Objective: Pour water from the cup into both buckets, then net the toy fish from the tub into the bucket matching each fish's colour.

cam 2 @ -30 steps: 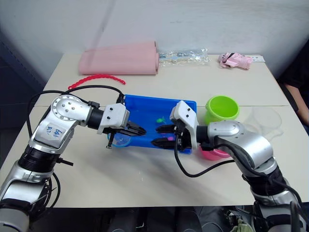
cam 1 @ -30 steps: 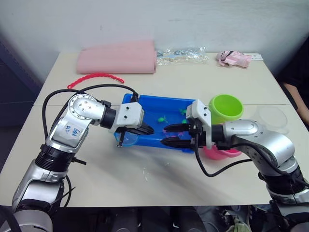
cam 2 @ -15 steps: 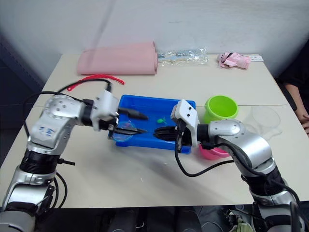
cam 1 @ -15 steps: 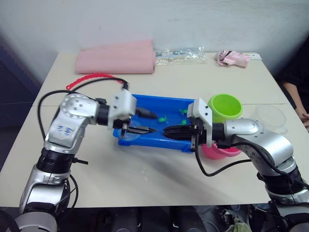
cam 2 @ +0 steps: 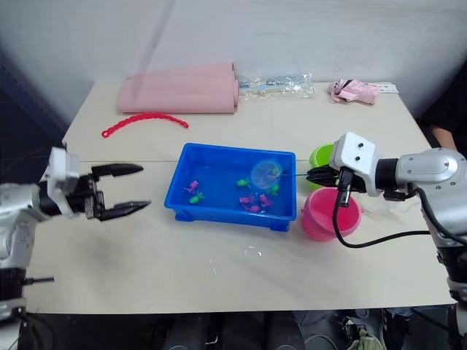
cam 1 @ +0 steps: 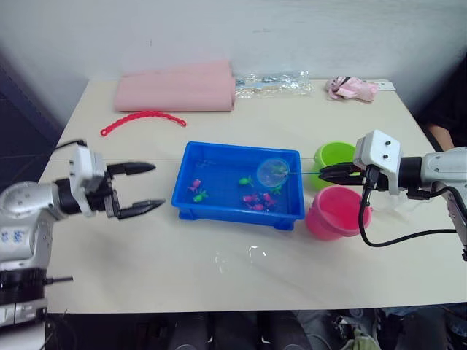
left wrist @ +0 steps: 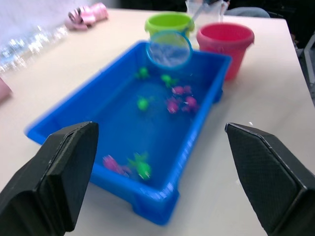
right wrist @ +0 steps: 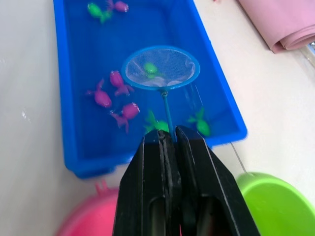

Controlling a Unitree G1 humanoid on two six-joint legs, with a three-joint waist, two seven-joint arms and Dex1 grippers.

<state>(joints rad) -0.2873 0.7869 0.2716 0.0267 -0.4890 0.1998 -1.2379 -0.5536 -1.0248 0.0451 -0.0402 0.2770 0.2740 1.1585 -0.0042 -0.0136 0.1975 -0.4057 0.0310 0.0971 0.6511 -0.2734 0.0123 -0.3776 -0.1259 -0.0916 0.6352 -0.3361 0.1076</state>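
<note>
Right hand [cam 1: 326,173] is clamped tight on the net [cam 1: 273,172] by its thin handle, hoop raised over the right end of the blue tub [cam 1: 191,209] with one small green fish [right wrist: 150,69] showing through the empty mesh! Left hand [cam 1: 146,188] hangs wide open and empty over the surface [cam 1: 241,270], well to the left of the tub. Pink and green toy fish [cam 1: 255,199] dot the tub floor, and the green bucket [cam 1: 333,156] and pink bucket [cam 1: 334,212] stand just right of it.
</note>
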